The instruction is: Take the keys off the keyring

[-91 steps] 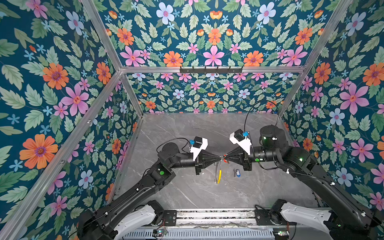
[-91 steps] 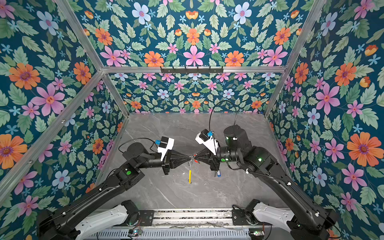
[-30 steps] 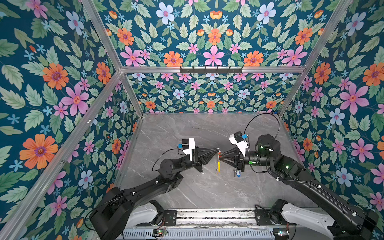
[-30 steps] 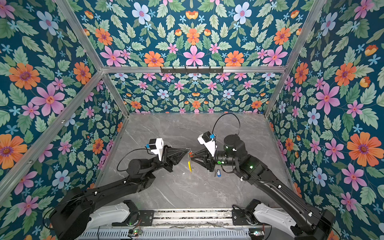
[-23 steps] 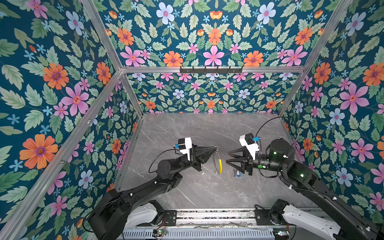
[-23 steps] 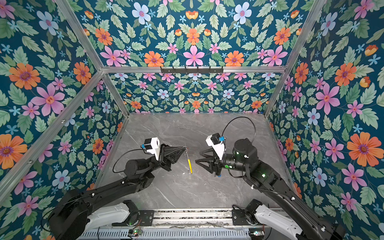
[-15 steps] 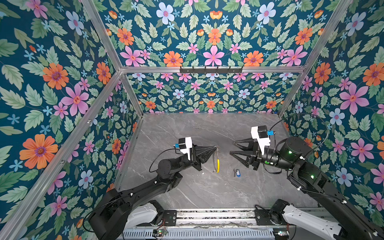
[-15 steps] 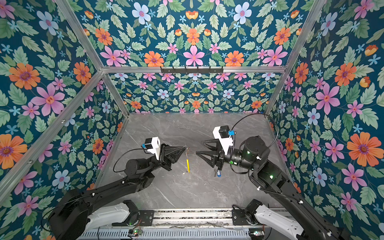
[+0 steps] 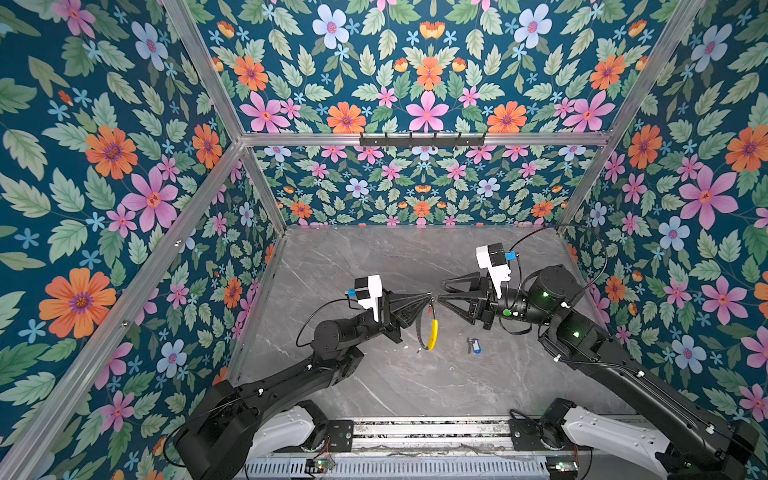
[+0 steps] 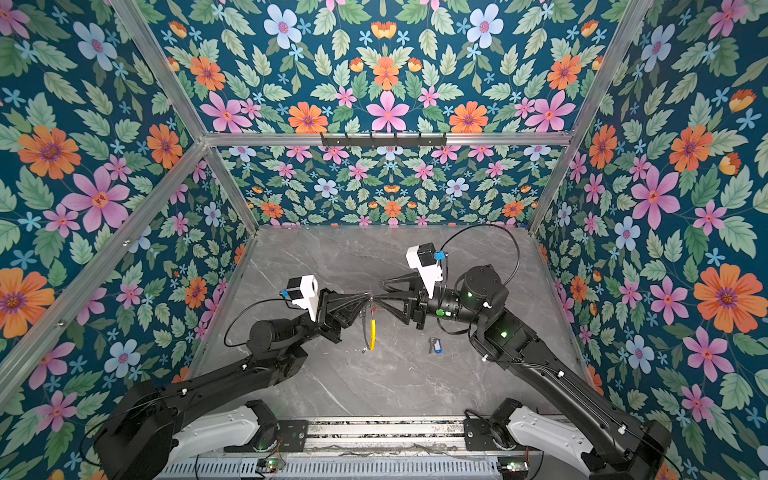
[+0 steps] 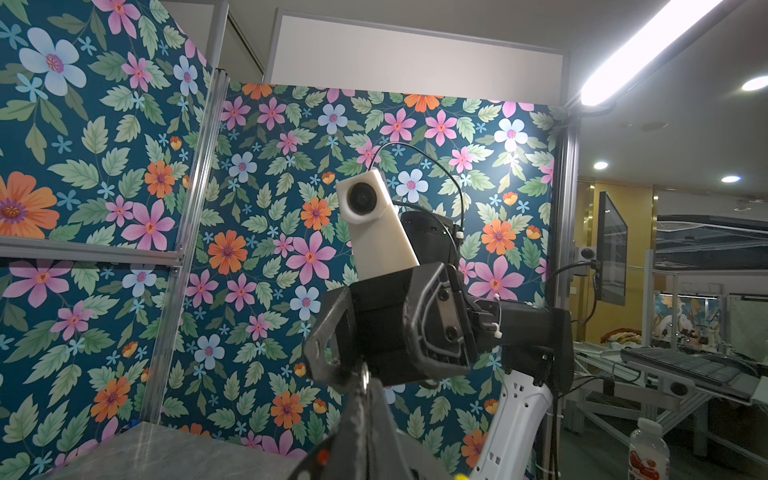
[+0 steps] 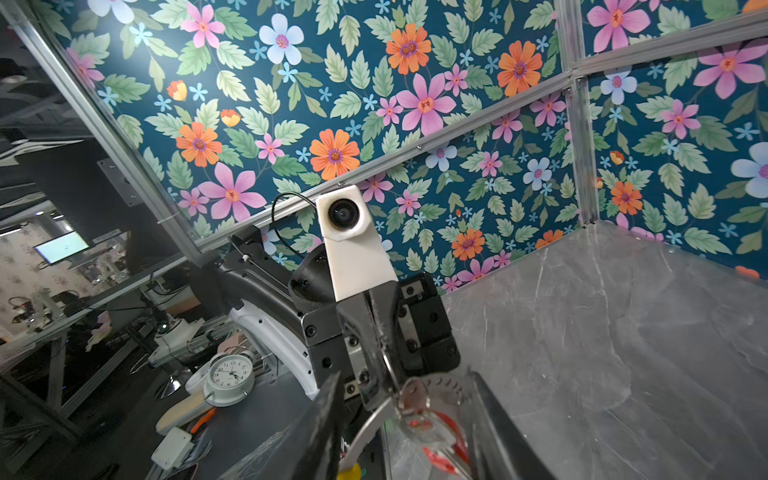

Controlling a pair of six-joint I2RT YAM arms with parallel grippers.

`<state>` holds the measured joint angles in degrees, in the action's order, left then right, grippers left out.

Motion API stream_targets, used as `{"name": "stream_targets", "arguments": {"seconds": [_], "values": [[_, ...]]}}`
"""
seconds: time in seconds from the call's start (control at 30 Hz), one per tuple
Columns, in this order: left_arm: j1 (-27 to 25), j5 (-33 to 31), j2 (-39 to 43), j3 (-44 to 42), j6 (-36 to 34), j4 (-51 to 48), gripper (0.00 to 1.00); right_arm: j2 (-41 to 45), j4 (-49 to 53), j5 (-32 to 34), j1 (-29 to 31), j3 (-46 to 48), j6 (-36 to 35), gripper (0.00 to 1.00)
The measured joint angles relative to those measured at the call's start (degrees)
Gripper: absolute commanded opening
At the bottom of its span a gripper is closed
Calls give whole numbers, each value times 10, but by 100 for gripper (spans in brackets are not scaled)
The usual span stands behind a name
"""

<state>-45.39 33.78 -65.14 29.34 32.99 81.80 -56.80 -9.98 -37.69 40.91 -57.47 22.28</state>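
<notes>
The left claw (image 9: 430,296) pinches the large dark grey, yellow-arced hoop keyring (image 9: 432,332) above the middle of the grey marble bench (image 9: 374,257). The right claw (image 9: 441,291) gapes around its red-tagged silver key (image 12: 413,395). The blue-tagged silver key (image 9: 474,345) lies just right of the bench's middle.

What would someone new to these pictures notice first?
The loud floral walls box in a grey marble table. Above its middle, the left gripper and right gripper meet tip to tip, and the left is shut on the dark-and-yellow keyring, which hangs down edge-on. A blue-tagged key lies on the table just right of it.
</notes>
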Motion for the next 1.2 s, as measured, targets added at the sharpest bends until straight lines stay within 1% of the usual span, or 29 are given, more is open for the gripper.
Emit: {"name": "stream_targets", "arguments": {"seconds": [0.2, 0.43, 0.6, 0.7, 0.87, 0.93, 1.0, 1.07, 1.13, 1.2], "values": [[0, -4, -2, -1, 0, 3, 0, -10, -18, -20, 0, 3, 15, 23], [0, -6, -2, -2, 0, 5, 0, -16, -20, -28, 1, 7, 22, 17], [0, -7, -2, -3, 0, 6, 0, -18, -19, -35, 2, 9, 26, 9], [0, -8, -2, -3, 6, 8, 0, -19, -20, -35, 2, 10, 25, 1], [0, -9, -2, -3, 12, 8, 0, -18, -20, -35, 2, 10, 25, 0], [0, -8, -2, -3, 15, 8, 11, -17, -14, -35, 2, 8, 19, 0], [-1, -7, 5, -3, 14, 1, 25, -14, 1, -35, 2, 2, 15, 0], [0, -8, 19, -3, 15, -12, 33, -6, 33, -34, 3, -8, 10, 0], [1, -8, 42, -1, 14, -41, 36, 3, 69, -24, 3, -22, -8, 0], [1, -5, 64, 10, 12, -87, 37, 10, 110, -16, 3, -36, -27, 0]]}}
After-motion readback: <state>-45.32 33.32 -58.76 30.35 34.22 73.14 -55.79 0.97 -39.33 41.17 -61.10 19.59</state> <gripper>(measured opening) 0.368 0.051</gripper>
